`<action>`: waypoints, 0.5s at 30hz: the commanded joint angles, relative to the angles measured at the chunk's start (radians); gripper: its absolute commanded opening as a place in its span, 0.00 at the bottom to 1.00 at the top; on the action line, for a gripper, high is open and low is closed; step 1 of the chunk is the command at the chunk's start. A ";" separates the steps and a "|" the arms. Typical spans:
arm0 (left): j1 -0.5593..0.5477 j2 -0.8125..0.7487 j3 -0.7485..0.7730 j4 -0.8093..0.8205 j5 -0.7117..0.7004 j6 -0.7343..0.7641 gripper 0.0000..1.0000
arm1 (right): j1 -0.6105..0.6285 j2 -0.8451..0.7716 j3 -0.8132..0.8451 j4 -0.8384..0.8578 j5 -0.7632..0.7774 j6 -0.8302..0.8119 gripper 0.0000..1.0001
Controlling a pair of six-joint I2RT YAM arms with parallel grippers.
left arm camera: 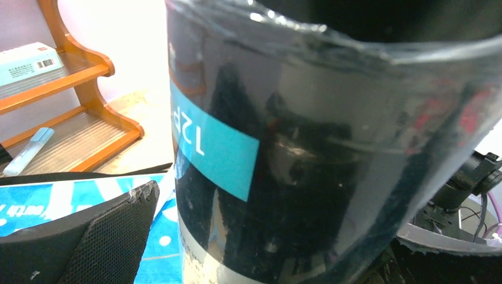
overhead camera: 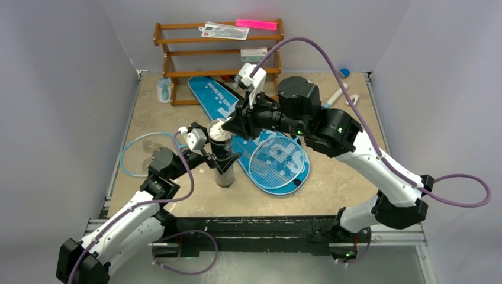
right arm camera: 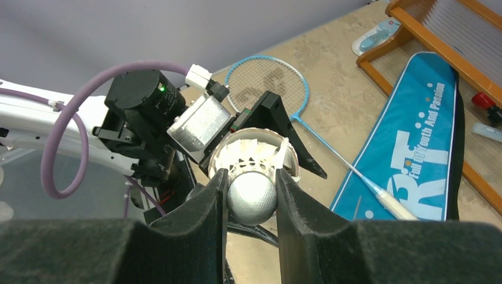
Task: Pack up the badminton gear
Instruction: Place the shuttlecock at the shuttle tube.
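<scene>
A black tube (overhead camera: 225,168) with a teal label stands upright on the table, and it fills the left wrist view (left arm camera: 308,148). My left gripper (overhead camera: 216,156) is open, one finger on each side of the tube. A sliver of blue bag shows between its left finger (left arm camera: 112,236) and the tube wall. My right gripper (right arm camera: 251,198) is shut on the round cork of a white feather shuttlecock (right arm camera: 254,160), whose feathers sit in the tube's mouth. One light-blue racket (overhead camera: 142,155) lies at the left. Another (overhead camera: 277,163) lies on the blue bag (overhead camera: 219,103).
A brown wooden rack (overhead camera: 219,53) stands at the back with a small box (overhead camera: 253,54) and a pink strip (overhead camera: 256,24) on it. A pale-blue bottle (overhead camera: 164,90) stands beside the rack. Small pen-like items (overhead camera: 337,94) lie at the back right.
</scene>
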 commanded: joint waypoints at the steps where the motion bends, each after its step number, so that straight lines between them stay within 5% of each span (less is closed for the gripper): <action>1: 0.001 0.015 0.048 0.005 0.006 0.021 1.00 | 0.004 0.018 0.082 -0.113 -0.047 -0.009 0.09; 15: 0.001 0.056 0.069 0.007 0.094 0.044 1.00 | 0.005 0.063 0.097 -0.165 -0.043 -0.010 0.09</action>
